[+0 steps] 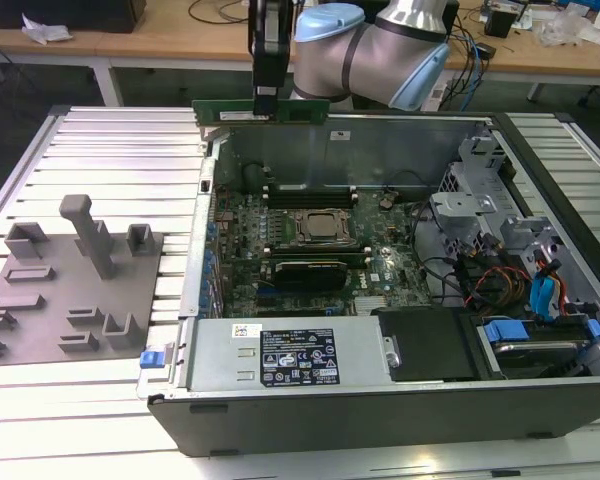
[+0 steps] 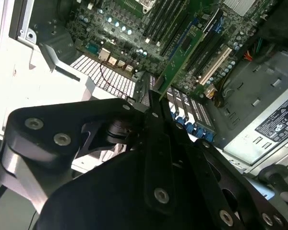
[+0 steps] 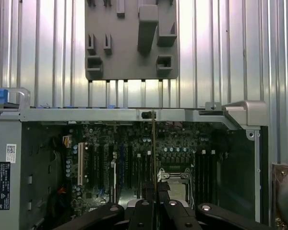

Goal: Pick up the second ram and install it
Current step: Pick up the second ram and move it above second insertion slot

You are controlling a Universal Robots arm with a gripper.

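Above the far edge of the open computer case (image 1: 380, 425) in the exterior view, the black gripper (image 1: 265, 98) pinched the second ram (image 1: 302, 110), a thin, flat green circuit stick held level, clear of the motherboard (image 1: 245, 235). The dark sheet-metal case sat on a ribbed aluminium table (image 1: 110, 150) beside a matte grey fixture plate (image 1: 50, 300). A wooden bench (image 1: 180, 40) stood behind.

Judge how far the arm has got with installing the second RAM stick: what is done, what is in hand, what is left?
Done: the green RAM stick is picked up, clamped in the gripper. In hand: it hangs level above the open computer case, over its far wall in the exterior view. Left: seating it, since it is not yet in any slot on the motherboard.
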